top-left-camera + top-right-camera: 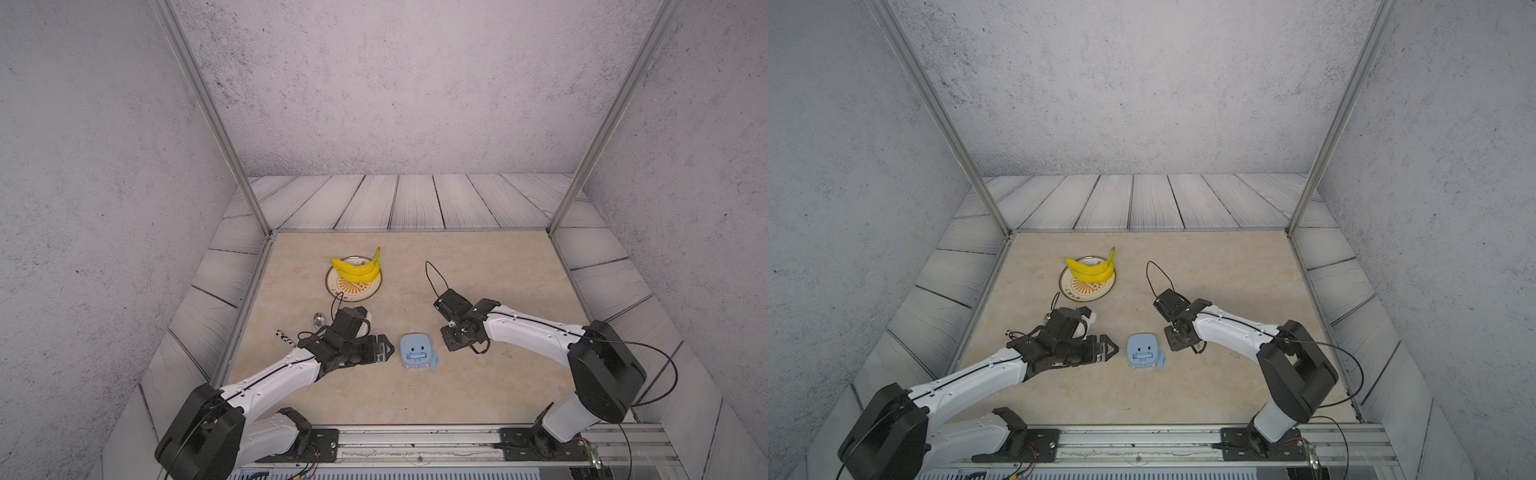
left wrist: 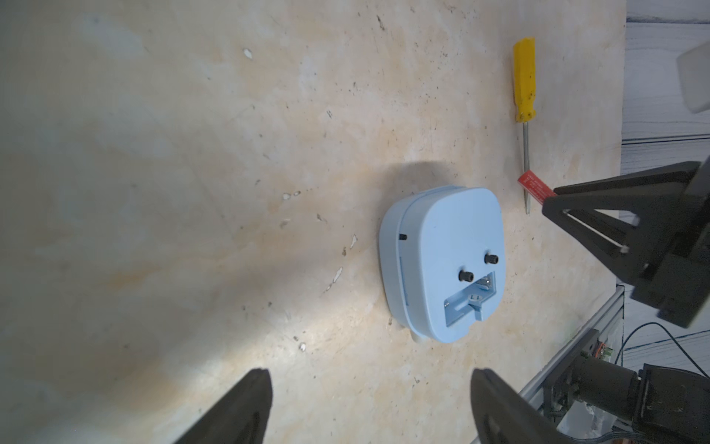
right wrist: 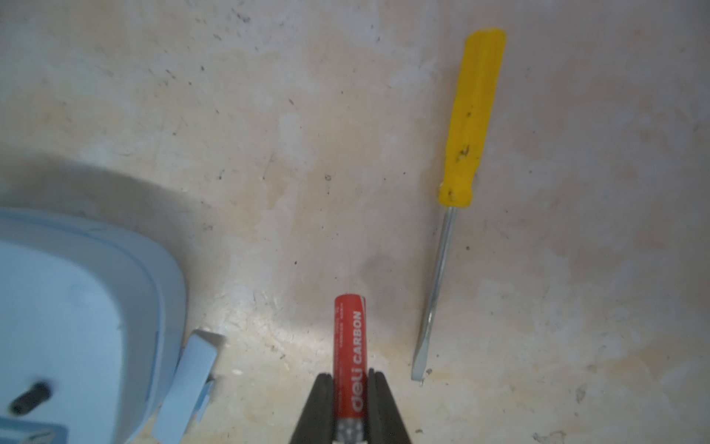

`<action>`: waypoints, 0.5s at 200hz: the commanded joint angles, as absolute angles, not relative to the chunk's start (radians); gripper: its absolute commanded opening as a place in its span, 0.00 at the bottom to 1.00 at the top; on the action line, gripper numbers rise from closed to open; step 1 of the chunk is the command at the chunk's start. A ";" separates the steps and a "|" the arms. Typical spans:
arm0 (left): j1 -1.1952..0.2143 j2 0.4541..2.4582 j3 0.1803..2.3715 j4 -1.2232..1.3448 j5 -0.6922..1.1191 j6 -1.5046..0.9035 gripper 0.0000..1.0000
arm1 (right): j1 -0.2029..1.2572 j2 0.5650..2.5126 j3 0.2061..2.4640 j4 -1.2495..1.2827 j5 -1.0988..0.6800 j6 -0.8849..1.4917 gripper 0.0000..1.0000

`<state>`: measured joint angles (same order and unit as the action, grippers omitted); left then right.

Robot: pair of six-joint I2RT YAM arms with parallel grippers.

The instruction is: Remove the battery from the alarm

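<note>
The light-blue alarm (image 1: pixel 417 351) (image 1: pixel 1144 352) lies face down on the beige tabletop, back up, in both top views. In the left wrist view the battery bay (image 2: pixel 468 300) in the alarm (image 2: pixel 442 238) stands open, with nothing red in it. A loose blue lid (image 3: pixel 192 373) lies against the alarm's edge (image 3: pixel 77 307). My right gripper (image 3: pixel 350 374) is shut on the red battery (image 3: pixel 349 346) just above the table, to the right of the alarm. The battery's end (image 2: pixel 534 187) also shows in the left wrist view. Left of the alarm, my left gripper (image 1: pixel 388 350) (image 2: pixel 370 373) is open and holds nothing.
A yellow-handled screwdriver (image 3: pixel 468 115) (image 2: pixel 524 77) lies flat beside the battery. A patterned plate (image 1: pixel 353 291) with bananas (image 1: pixel 357 268) sits at the back left. A small silver object (image 1: pixel 318 319) and a striped stick (image 1: pixel 286 337) lie by the left arm. A metal rail (image 1: pixel 415 440) runs along the front edge.
</note>
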<state>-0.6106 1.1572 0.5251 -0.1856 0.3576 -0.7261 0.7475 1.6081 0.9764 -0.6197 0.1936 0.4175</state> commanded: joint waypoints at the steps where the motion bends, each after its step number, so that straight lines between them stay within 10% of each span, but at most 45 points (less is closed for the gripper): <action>1: -0.600 1.141 0.515 -0.207 0.347 -0.726 0.87 | 0.747 1.623 0.942 -0.568 0.205 0.445 0.12; 100: -0.578 1.141 0.532 -0.198 0.380 -0.729 0.87 | 0.747 1.645 0.872 -0.500 0.117 0.474 0.26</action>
<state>-0.5915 1.1515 0.5243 -0.1913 0.3687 -0.7307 0.7475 1.6455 0.8841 -0.4702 0.1516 0.4652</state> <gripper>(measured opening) 0.871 0.242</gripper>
